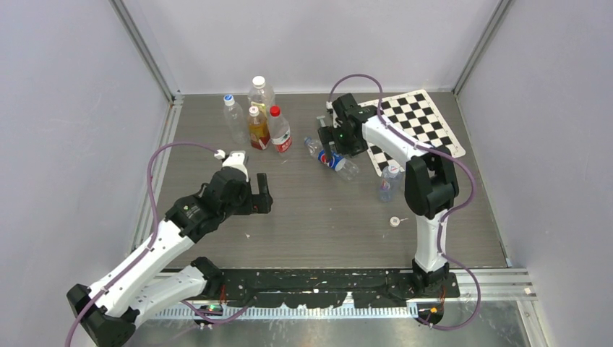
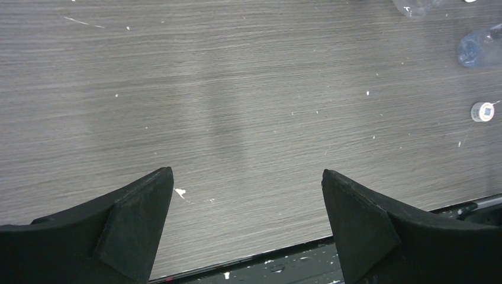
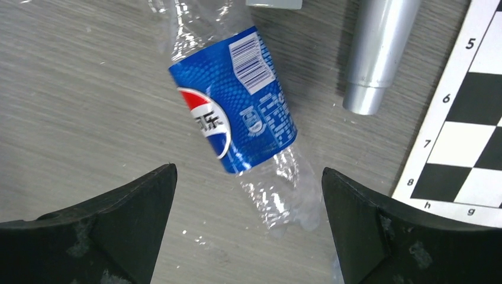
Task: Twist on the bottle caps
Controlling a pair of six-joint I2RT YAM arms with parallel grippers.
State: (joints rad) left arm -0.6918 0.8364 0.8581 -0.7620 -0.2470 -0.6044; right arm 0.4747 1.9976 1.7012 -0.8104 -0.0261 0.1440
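A Pepsi-style bottle (image 1: 332, 159) (image 3: 237, 112) lies on its side on the grey table. My right gripper (image 1: 327, 139) (image 3: 248, 171) hovers open over it, with the bottle's clear end between the spread fingers and nothing gripped. A small blue-labelled bottle (image 1: 389, 181) stands upright near the right arm. A loose white cap (image 1: 395, 222) (image 2: 482, 112) lies on the table in front of it. A slim clear bottle (image 1: 231, 116) with a blue cap on stands at the back left. My left gripper (image 1: 262, 195) (image 2: 247, 171) is open and empty above bare table.
At the back stand a larger clear bottle (image 1: 261, 90) with a white cap, an amber-liquid bottle (image 1: 257, 129) and a red-capped bottle (image 1: 280, 131). A checkerboard sheet (image 1: 416, 119) (image 3: 467, 118) lies at the back right. A silver cylinder (image 3: 379, 53) lies beside the Pepsi-style bottle.
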